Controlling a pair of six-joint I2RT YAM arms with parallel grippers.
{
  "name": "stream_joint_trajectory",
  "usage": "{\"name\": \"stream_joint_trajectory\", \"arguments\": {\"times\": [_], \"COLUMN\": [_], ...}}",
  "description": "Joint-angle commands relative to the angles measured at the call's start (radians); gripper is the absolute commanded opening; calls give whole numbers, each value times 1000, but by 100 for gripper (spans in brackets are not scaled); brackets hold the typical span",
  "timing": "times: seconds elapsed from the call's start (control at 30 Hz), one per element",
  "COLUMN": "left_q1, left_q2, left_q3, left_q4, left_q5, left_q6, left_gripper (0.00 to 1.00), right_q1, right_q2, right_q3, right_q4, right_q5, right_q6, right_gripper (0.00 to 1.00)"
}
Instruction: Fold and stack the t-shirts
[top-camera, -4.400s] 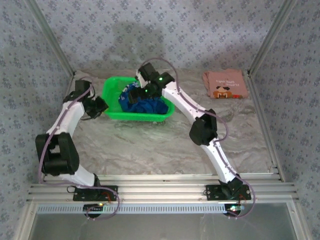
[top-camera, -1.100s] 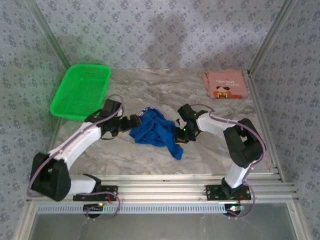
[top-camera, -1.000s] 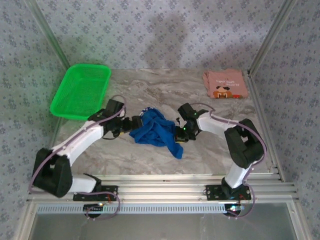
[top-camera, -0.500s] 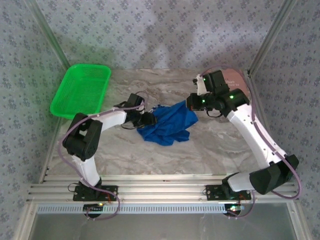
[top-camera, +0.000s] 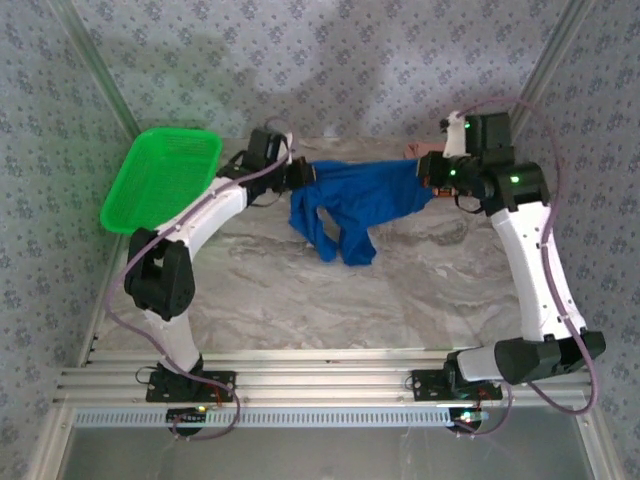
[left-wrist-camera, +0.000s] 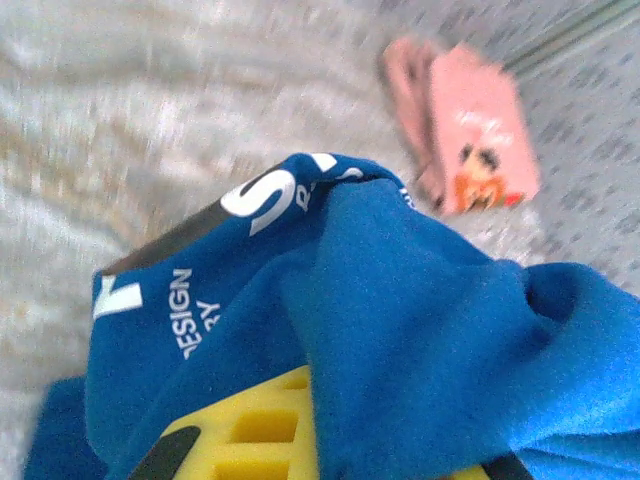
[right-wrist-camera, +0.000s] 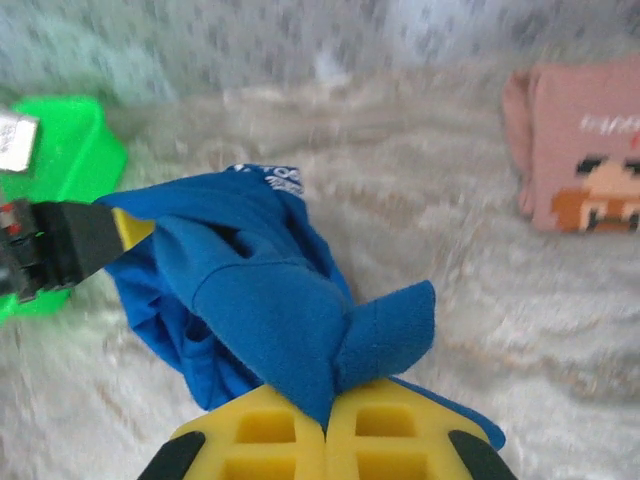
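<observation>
Nearest the arm bases, the marbled surface (top-camera: 300, 310) lies bare. Above its middle, the royal-blue t-shirt (top-camera: 360, 195) is held off the surface, stretched between both hands. Its lower folds hang down; contact with the surface cannot be determined. The left hand (top-camera: 303, 176) is closed on the shirt's left end, with the white lettering showing in the left wrist view. The right hand (right-wrist-camera: 325, 418) has its yellow pads pressed together on a pinch of blue cloth at the shirt's right end. At the far right, the salmon-pink t-shirt (right-wrist-camera: 585, 150) lies folded flat, cartoon print up. At the far left stands the green mesh basket (top-camera: 160, 180), apart from both shirts.
</observation>
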Motion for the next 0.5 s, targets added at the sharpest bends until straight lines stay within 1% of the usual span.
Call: {"name": "stream_joint_trajectory", "arguments": {"times": [0.0,0.07,0.13,0.17,0.23,0.3,0.33,0.4,0.47], "left_q1": [37,41,41,41,49,69,78,87,94], "left_q2": [-24,13,40,44,35,7,-20,-96,-179], "left_q3": [197,354,469,509,528,494,444,297,102], "left_q4": [-56,-116,-190,-233,-293,-347,-352,-334,-293], "left_q5": [-34,-27,-37,-50,-57,-59,-52,-33,21], "left_q6": [42,78,134,168,229,246,254,274,292], "left_gripper": [4,4,5,5,6,7,7,10,15], "right_q1": [-60,-88,-96,-97,-108,-118,-120,-120,-121], "right_q2": [-66,-81,-96,-106,-125,-166,-203,-288,-381], "right_q3": [80,95,95,88,62,-12,-77,-235,-407], "right_q4": [180,241,282,285,253,215,213,209,180], "right_q5": [14,-4,-5,-4,-14,-20,-35,-44,-43], "right_q6": [41,57,43,27,10,4,-1,4,44], "right_gripper": [0,0,0,0,0,0,0,0,0]}}
